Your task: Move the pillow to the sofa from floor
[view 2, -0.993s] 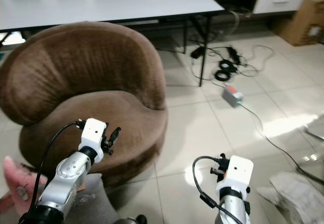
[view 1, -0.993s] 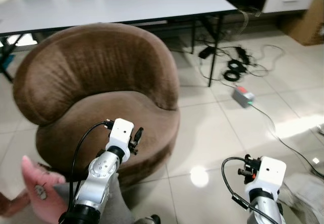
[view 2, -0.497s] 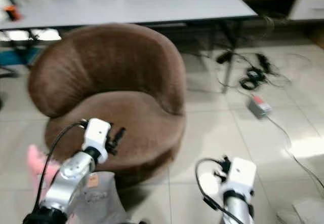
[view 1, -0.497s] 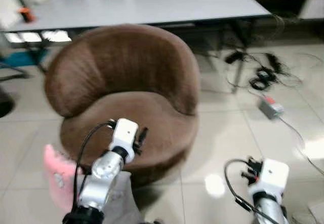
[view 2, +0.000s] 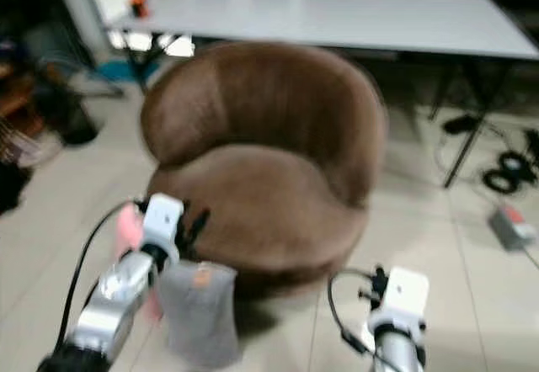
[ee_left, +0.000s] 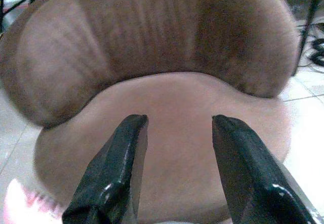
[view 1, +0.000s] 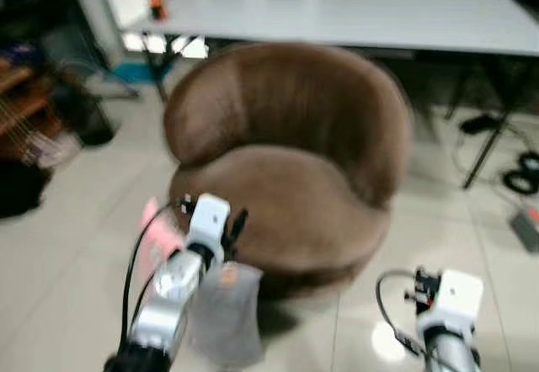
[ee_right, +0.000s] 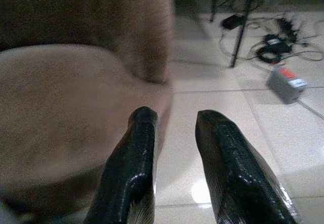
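Pillow (view 1: 160,227) first: I see a pink shape on the floor (view 1: 76,220) against the sofa's (view 1: 286,162) lower front edge, on my left side, partly hidden behind the left arm. The head views are blurred, so I take it for the pillow rather than know it; its long axis I cannot tell. A pink corner also shows low in the left wrist view, left of the fingers.

Left pincer (ee_left: 174,168) hangs in front of the brown seat cushion with its two black fingers apart and nothing between them. It looks straight at the sofa, so the pillow lies below it and off to its outer side, towards the floor. Right pincer (ee_right: 174,163) is also parted and empty, pointing past the sofa's right flank at bare tile, with cables (ee_right: 273,46) and a grey box (ee_right: 286,82) further off.

Just beside the left forearm a grey, bag-like thing (view 2: 200,309) stands on the floor, between me and the seat; I can't make out what it is.

My judgement: the pickup has not begun. The left arm is plainly the nearer one, and the coming move turns on dropping that pincer down and leftward to the pink shape, clear of the grey thing. The white tabletop (view 1: 354,14) behind the sofa plays no part.
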Available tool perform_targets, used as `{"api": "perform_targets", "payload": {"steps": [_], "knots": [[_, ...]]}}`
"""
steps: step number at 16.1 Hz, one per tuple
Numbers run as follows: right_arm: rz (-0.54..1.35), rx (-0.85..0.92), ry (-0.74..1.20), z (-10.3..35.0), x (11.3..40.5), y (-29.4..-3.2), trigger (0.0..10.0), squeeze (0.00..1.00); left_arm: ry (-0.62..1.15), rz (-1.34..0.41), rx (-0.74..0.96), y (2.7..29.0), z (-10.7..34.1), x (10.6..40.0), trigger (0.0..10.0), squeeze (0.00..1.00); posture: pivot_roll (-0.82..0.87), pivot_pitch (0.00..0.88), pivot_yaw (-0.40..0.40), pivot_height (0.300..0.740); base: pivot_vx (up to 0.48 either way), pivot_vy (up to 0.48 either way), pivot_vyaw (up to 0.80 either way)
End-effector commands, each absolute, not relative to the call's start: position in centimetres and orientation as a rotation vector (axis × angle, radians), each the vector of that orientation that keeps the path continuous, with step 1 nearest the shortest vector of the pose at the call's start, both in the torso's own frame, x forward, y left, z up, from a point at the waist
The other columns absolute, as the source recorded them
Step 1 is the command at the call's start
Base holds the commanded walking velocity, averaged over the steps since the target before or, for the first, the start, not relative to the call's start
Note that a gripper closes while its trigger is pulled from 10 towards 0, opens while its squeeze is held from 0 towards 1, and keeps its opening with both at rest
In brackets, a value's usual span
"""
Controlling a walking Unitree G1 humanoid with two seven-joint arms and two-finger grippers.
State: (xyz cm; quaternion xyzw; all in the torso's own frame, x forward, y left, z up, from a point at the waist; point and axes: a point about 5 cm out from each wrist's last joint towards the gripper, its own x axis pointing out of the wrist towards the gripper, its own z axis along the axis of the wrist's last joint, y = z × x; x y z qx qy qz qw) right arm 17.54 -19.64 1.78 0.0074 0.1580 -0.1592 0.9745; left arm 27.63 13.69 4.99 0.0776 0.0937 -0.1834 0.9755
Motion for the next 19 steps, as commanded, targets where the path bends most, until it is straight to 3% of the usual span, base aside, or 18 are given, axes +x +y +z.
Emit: {"api": "perform_targets", "payload": {"steps": [1, 9, 16, 19], "knots": [[-0.299, 0.01, 0.308, 1.9, 17.8, -19.3, 10.0, 0.0, 0.188, -0.374, 0.151, 13.9, 5.0, 27.6, 10.0, 0.0, -0.02, 0.002, 0.041, 0.74, 0.0, 0.0, 0.8], [-0.216, 0.014, 0.278, 2.3, 18.4, -18.2, 10.0, 0.0, 0.171, -0.39, 0.136, 14.0, 5.3, 27.6, 10.0, 0.0, -0.01, 0.003, 0.038, 0.74, 0.249, 0.0, 0.8], [-0.253, 0.053, 0.266, 2.3, 18.5, -18.6, 10.0, 0.0, 0.176, -0.394, 0.138, 14.0, 5.2, 27.5, 10.0, 0.0, 0.0, 0.003, 0.03, 0.74, 0.355, 0.0, 0.0], [-0.236, 0.062, 0.283, 2.1, 18.5, -18.5, 10.0, 0.0, 0.144, -0.46, 0.155, 13.7, 5.2, 26.9, 10.0, 0.0, 0.0, 0.001, 0.028, 0.735, 0.0, 0.0, 0.0]]}}
